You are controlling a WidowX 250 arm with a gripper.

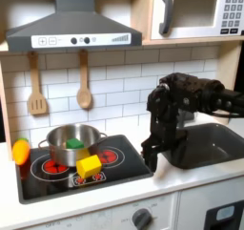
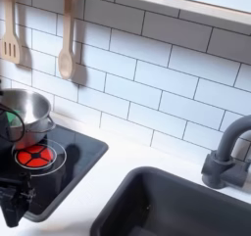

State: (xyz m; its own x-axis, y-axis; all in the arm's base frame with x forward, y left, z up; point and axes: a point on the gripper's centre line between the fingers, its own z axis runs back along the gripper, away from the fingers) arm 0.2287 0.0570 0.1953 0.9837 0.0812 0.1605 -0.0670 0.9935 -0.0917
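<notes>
In the first exterior view my black gripper (image 1: 151, 157) hangs pointing down over the right edge of the black cooktop (image 1: 126, 169), between the stove and the sink (image 1: 217, 144). Nothing shows between its fingers, and the frames are too blurred to show how the jaws stand. The nearest thing is a yellow block (image 1: 89, 165), lying on the cooktop to the first exterior view's left of it and in front of a silver pot (image 1: 55, 150). A green object (image 1: 73, 142) sits inside that pot. In the second exterior view the gripper (image 2: 22, 193) is a dark shape above the cooktop's (image 2: 86, 150) front corner.
An orange and green item (image 1: 20, 152) lies at the cooktop's left edge. A spatula (image 1: 36, 93) and a wooden spoon (image 1: 84, 83) hang on the tiled wall. A hood (image 1: 71, 29) and a microwave (image 1: 195, 10) are overhead. A dark faucet (image 2: 230, 160) stands behind the sink (image 2: 186, 209).
</notes>
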